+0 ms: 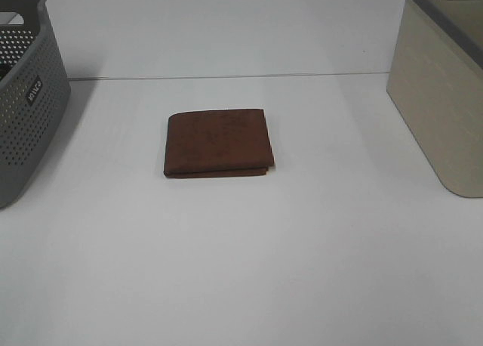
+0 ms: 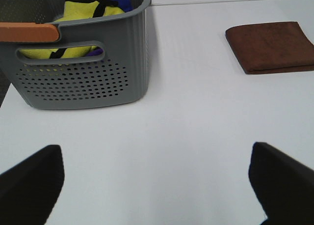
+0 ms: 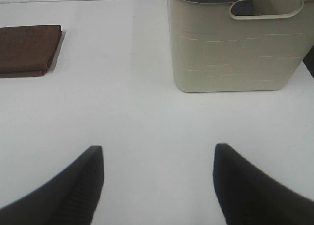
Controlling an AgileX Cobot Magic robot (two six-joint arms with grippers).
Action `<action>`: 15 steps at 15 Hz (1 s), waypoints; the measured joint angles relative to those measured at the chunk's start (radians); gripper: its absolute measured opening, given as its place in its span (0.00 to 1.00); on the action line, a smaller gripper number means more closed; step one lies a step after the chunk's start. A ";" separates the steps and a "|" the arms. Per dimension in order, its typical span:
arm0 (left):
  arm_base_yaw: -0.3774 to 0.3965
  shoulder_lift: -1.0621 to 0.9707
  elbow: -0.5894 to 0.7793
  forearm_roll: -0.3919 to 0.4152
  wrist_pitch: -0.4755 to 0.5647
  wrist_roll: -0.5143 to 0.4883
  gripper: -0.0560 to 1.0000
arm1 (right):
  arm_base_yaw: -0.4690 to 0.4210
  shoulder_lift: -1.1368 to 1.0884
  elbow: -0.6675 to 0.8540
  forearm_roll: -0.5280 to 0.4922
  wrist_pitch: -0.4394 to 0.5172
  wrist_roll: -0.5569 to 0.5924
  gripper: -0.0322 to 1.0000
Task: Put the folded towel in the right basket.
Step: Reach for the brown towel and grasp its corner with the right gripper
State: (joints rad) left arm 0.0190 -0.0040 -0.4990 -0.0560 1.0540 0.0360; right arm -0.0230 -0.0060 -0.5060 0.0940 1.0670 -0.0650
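Two sets of fingers, both spread wide w/ nothing between them. Left fingers (image 2: 29, 185) are dark and wide apart, hanging over bare white desk (image 2: 186, 136). Right fingers (image 3: 73, 190) same deal, wide apart over bare desk, gripping nothing.

Going outward from the left pair: grey basket (image 2: 88, 77) w/ perforated walls is the nearest thing. It's got a yellow cloth (image 2: 83, 14) w/ black trim inside plus smth blue/purple behind it, and an orange strip (image 2: 29, 32) on the rim. From the right pair the nearest thing is the beige basket (image 3: 235, 53), dark grey rim, slot handle facing the cam.

Overhead cam: brown folded towel (image 1: 218, 143) lies flat abt mid-desk, neat rectangle, layers showing along its 6 o'clock edge. Grey basket sits at abt 9-10 o'clock from it, beige basket at abt 2-3 o'clock, both well apart from the towel. So the towel's on the desk, not in either basket, nothing touching it.
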 joint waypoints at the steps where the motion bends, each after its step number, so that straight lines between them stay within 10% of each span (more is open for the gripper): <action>1: 0.000 0.000 0.000 0.000 0.000 0.000 0.97 | 0.000 0.000 0.000 0.000 0.000 0.000 0.63; 15: 0.000 0.000 0.000 0.000 0.000 0.000 0.97 | 0.000 0.000 0.000 0.000 0.000 0.000 0.63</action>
State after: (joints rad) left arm 0.0190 -0.0040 -0.4990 -0.0560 1.0540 0.0360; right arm -0.0230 -0.0060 -0.5060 0.0940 1.0670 -0.0650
